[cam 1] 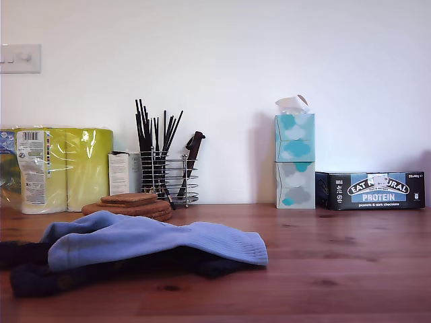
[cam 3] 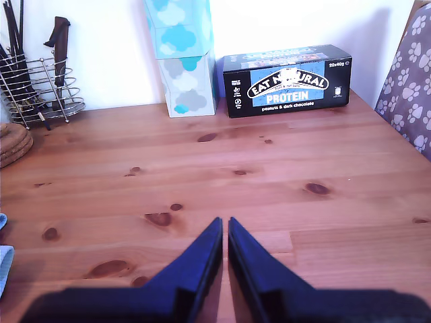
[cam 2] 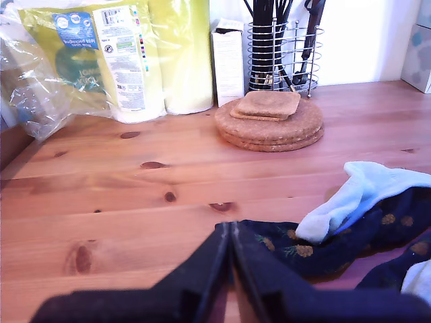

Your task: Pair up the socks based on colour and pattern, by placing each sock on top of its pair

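Observation:
The socks lie in one heap on the wooden table at the exterior view's left. A light blue sock (cam 1: 155, 242) with a ribbed cuff is draped over dark navy socks (cam 1: 40, 279). The first wrist view shows a light blue sock (cam 2: 357, 195) on top of a navy sock with yellow-olive dots (cam 2: 316, 249). My first gripper (cam 2: 231, 227) is shut and empty, its tips just short of the navy sock. My second gripper (cam 3: 224, 223) is shut over bare table, with only a light blue sock's edge (cam 3: 3, 266) in its view. Neither arm appears in the exterior view.
Along the back wall stand a yellow kitchen-roll pack (cam 1: 64, 168), a stack of cork mats (cam 1: 131, 205), a wire utensil holder (cam 1: 168, 178), two stacked tissue boxes (cam 1: 294, 161) and a black protein-bar box (cam 1: 374, 190). Paw-print fabric (cam 3: 411, 81) borders the table edge.

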You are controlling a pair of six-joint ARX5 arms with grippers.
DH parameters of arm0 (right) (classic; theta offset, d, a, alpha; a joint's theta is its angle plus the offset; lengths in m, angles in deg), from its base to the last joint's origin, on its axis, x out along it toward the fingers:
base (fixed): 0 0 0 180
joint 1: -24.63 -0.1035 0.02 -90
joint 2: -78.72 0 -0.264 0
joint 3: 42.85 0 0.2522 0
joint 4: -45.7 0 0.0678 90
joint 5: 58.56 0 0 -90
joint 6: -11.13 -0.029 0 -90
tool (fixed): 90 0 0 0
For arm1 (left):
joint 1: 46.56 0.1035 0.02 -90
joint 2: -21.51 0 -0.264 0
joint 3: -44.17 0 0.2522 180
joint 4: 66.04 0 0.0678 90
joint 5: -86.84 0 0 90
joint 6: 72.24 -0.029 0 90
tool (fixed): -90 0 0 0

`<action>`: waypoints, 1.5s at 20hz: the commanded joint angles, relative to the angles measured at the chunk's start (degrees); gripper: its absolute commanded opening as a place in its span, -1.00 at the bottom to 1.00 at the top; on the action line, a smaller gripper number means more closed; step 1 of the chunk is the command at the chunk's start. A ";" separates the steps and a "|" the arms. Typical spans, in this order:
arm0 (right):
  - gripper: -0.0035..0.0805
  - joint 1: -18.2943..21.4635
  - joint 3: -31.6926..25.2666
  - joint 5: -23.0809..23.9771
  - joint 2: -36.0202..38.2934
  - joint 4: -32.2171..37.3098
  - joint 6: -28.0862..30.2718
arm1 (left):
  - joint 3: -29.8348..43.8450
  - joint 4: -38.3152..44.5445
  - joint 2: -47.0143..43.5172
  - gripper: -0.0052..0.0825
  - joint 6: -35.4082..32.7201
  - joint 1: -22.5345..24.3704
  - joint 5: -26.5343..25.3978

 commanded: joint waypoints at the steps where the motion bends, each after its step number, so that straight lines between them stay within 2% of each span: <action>1: -0.95 0.11 -0.98 0.15 0.31 0.50 -0.09 | 1.05 -0.74 -0.57 -0.94 1.77 -0.11 2.43; 7: -0.95 0.11 -0.98 0.11 0.31 0.50 -0.44 | 1.05 -0.68 -0.57 -0.94 1.79 -0.11 2.47; 11: -0.95 0.11 -0.26 -1.31 0.31 1.90 -7.21 | -0.61 0.44 -0.57 -0.94 8.81 -0.11 3.50; 14: -0.95 -0.31 3.87 -7.85 0.31 0.85 -8.39 | -5.46 -0.87 -0.50 -0.94 12.26 -0.13 8.61; 17: -0.95 -1.92 10.47 -12.50 -0.24 -4.79 -9.09 | -13.07 -8.85 2.32 -0.94 12.87 -0.74 15.72; 21: -0.95 -4.87 20.48 -19.21 -6.38 -13.77 -4.52 | -22.27 -13.60 13.00 -0.93 11.10 -2.69 24.09; 23: -0.95 -6.32 25.49 -22.47 -10.60 -19.67 -3.08 | -27.96 -17.97 19.78 -0.93 4.17 -4.09 30.08; 25: -0.95 -6.99 28.00 -28.55 -15.19 -20.55 -7.89 | -33.57 -23.82 27.43 -0.93 -6.23 -6.21 34.60; 26: -0.95 -7.17 28.79 -30.86 -17.33 -20.70 -8.57 | -36.35 -27.28 31.65 -0.93 -11.52 -7.45 34.93; 28: -0.95 -8.02 30.42 -34.77 -21.62 -22.40 -3.96 | -41.22 -33.86 40.06 -0.93 -21.75 -10.19 34.47; 30: -0.95 -10.05 32.48 -37.42 -25.57 -25.99 1.60 | -45.03 -37.81 48.85 -0.93 -28.76 -12.90 30.69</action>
